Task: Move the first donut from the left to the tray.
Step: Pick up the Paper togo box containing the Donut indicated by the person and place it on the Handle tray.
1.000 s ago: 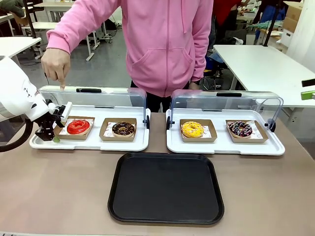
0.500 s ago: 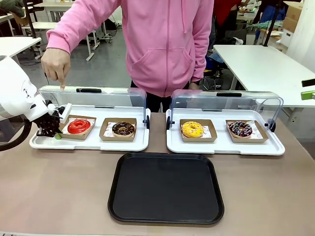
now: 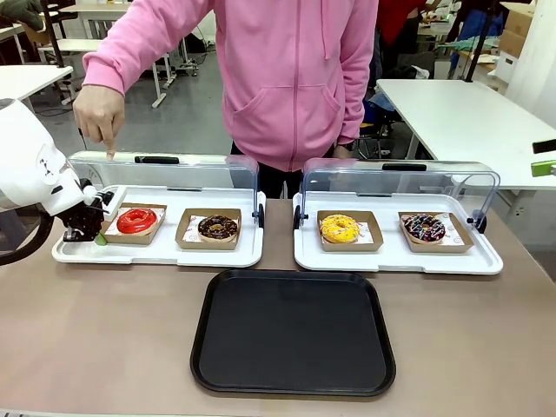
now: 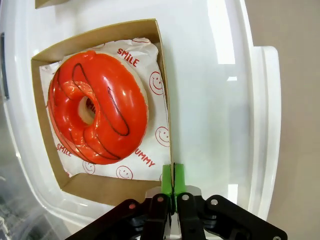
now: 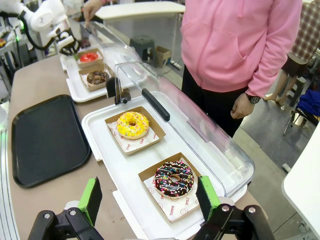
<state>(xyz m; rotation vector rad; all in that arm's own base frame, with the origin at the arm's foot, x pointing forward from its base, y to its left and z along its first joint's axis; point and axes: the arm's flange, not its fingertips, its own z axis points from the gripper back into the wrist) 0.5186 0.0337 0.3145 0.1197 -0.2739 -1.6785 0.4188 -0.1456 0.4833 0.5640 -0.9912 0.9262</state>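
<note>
The red-glazed donut (image 3: 138, 221) sits in its brown cardboard holder on a white paper liner, at the left end of the left white display tray (image 3: 156, 254). My left gripper (image 3: 94, 236) is at the holder's front wall, green pads pinched together on the cardboard edge (image 4: 173, 175), with the donut (image 4: 97, 120) just beyond. The black tray (image 3: 293, 330) lies flat in the middle of the table, closer to me. My right gripper (image 5: 149, 199) hangs open above the right display tray, holding nothing. From there the donut (image 5: 89, 56) and the black tray (image 5: 45, 140) are farther off.
A chocolate donut (image 3: 217, 228) shares the left display tray. The right display tray (image 3: 395, 259) holds a yellow donut (image 3: 339, 228) and a sprinkled chocolate donut (image 3: 425, 228). Both clear lids stand raised behind. A person in pink rests a finger (image 3: 110, 149) on the left lid.
My left gripper's fingers have closed onto the front wall of the donut's cardboard holder. The holder and donut have shifted slightly toward the person.
</note>
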